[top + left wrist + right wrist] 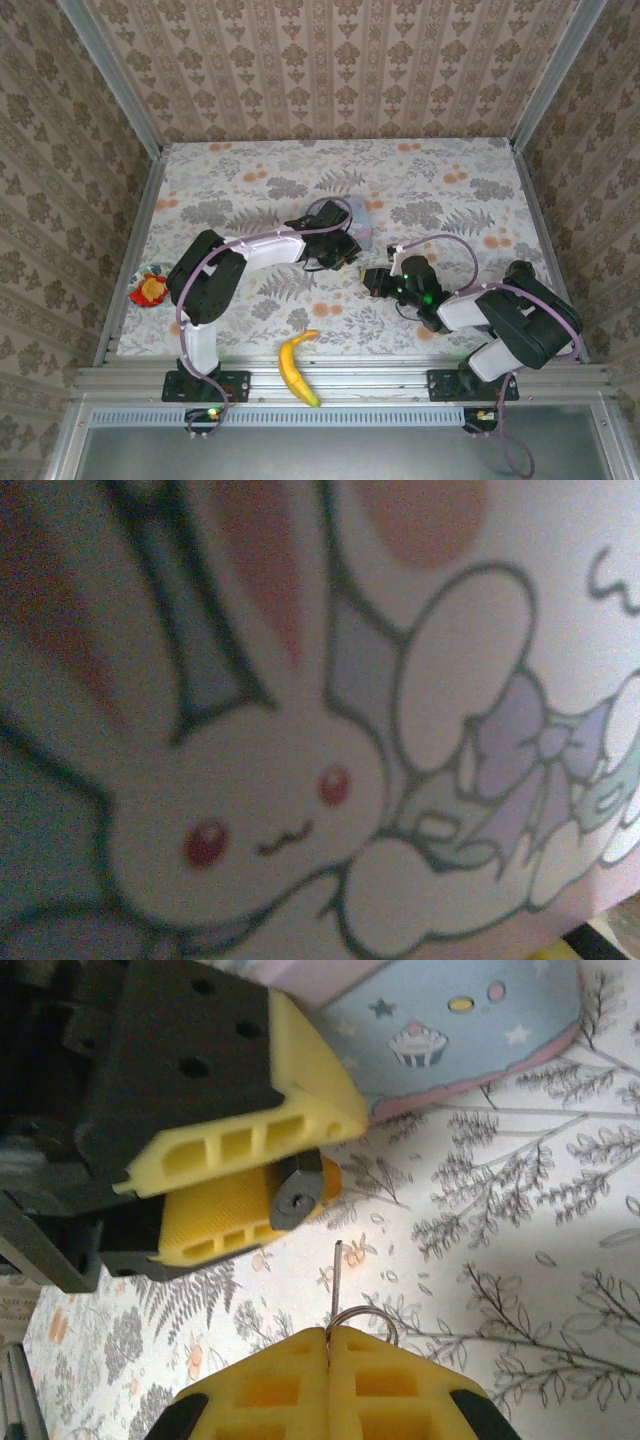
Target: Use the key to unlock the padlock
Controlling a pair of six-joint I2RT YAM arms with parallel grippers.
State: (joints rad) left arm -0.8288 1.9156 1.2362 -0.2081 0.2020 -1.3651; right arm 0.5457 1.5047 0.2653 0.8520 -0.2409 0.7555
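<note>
In the right wrist view, the small dark padlock (298, 1198) is pinched between the yellow fingers of my left gripper (335, 1150), its keyhole end facing my right gripper (328, 1338). My right gripper is shut on the slim silvery key (336, 1278). The key's blade sticks straight out toward the padlock and stops a short gap below it, slightly to the right of the keyhole. A wire ring (368, 1312) hangs at the key's head. From above, my left gripper (345, 250) and right gripper (371, 281) face each other mid-table.
A pale blue tin (470, 1030) with a pink rim lies just behind the left gripper, its bunny print (290, 770) close under the left wrist camera. A banana (296, 366) lies at the near edge. A red and yellow object (150, 290) sits at the left edge.
</note>
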